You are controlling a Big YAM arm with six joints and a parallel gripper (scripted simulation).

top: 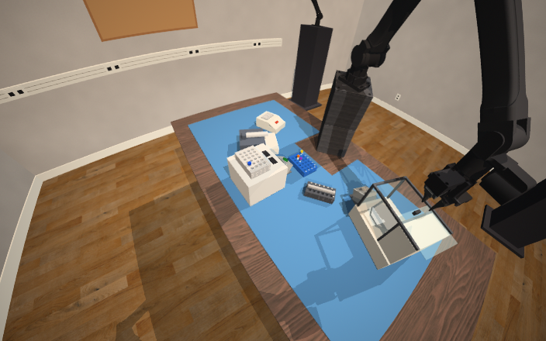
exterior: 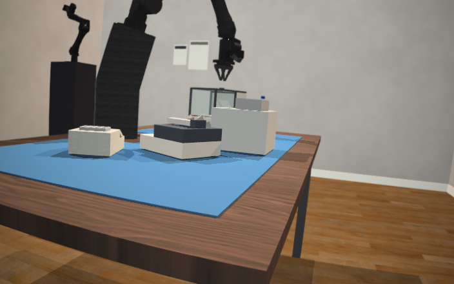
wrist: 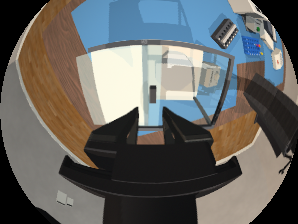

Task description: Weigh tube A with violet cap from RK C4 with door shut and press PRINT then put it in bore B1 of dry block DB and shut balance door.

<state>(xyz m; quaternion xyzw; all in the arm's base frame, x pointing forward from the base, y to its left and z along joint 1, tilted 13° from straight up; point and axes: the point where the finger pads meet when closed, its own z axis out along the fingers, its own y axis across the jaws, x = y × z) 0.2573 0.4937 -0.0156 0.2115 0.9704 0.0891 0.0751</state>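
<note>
- The black two-finger gripper (top: 426, 205) (exterior: 222, 79) (wrist: 150, 110) hangs over the clear glass, dark-framed balance (top: 370, 241) (exterior: 190, 100) (wrist: 120, 85), partly open with nothing between its fingers.
- The violet-capped tube (top: 300, 158) (wrist: 258, 46) stands in the blue plastic rack (top: 308, 171) (wrist: 249, 49), well apart from the balance and the gripper.
- A dark block with bores (top: 319, 192) (wrist: 224, 33) sits nearer the balance.

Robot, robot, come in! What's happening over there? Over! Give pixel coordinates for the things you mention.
Gripper (top: 426, 205) (exterior: 222, 80) (wrist: 150, 110) open, empty, above balance. Violet-capped tube (top: 300, 158) (wrist: 258, 46) in blue rack (top: 308, 169) (wrist: 249, 48). Balance door (top: 438, 249) (wrist: 86, 85) partly open; nothing seen blocking the fingers. Over.
</note>
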